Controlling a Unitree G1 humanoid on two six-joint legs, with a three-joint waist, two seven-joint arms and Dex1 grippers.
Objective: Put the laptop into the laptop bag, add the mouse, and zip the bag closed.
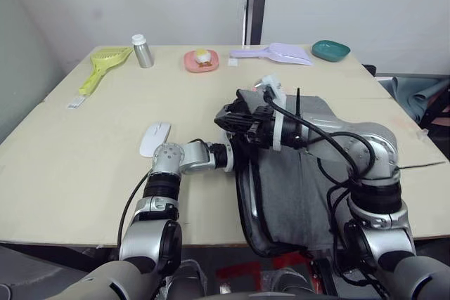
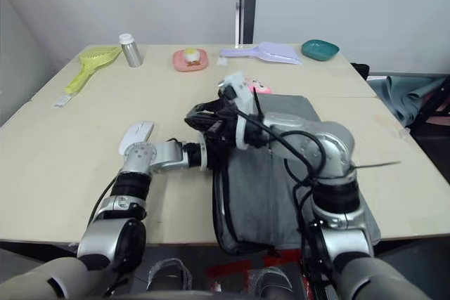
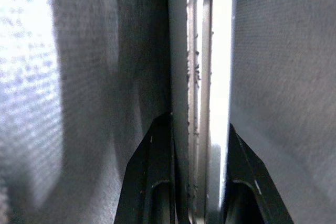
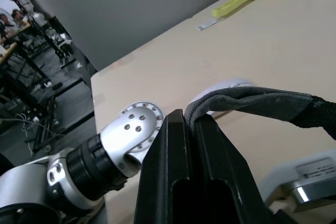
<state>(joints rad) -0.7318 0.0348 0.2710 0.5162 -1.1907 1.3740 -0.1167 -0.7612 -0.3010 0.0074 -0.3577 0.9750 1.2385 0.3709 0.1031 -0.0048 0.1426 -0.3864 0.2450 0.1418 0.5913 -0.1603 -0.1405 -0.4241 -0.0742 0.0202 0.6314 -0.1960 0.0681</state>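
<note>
The left pincer, forearm level, reaches inside the laptop bag, seemingly gripping the laptop edge. The right pincer, elbow bent, is clenched on the bag's grey fabric edge, lifting the opening. The mouse lies near on open worktop.

arm shells: silver-grey metal, rounded segments, black ribbed rings at joints
left wrist joint: round silver cap, ring of small screws
cables: black, looped loose along right forearm
right wrist: white band and white camera block
left tool: black tapered fingers
right tool: black, flat-sided fingers
</note>
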